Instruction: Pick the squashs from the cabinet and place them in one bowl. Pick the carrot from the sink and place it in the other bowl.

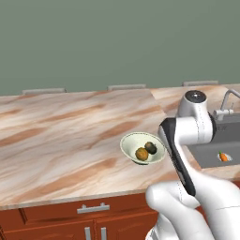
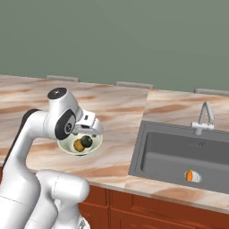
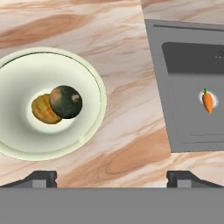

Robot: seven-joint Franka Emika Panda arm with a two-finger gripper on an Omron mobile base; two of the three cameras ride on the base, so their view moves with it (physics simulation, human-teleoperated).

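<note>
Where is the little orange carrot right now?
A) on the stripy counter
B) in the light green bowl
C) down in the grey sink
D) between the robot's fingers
C: the carrot lies on the bottom of the sink, while the pale bowl holds two squashes and the open gripper holds nothing.

Two squashes (image 3: 59, 104) touching in pale bowl (image 3: 94, 78) (one orange), carrot (image 3: 208, 102) in sink (image 3: 183, 127)

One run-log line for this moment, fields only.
jaws: open, empty | pale bowl: dark green squash touching orange squash | carrot: in sink
</note>
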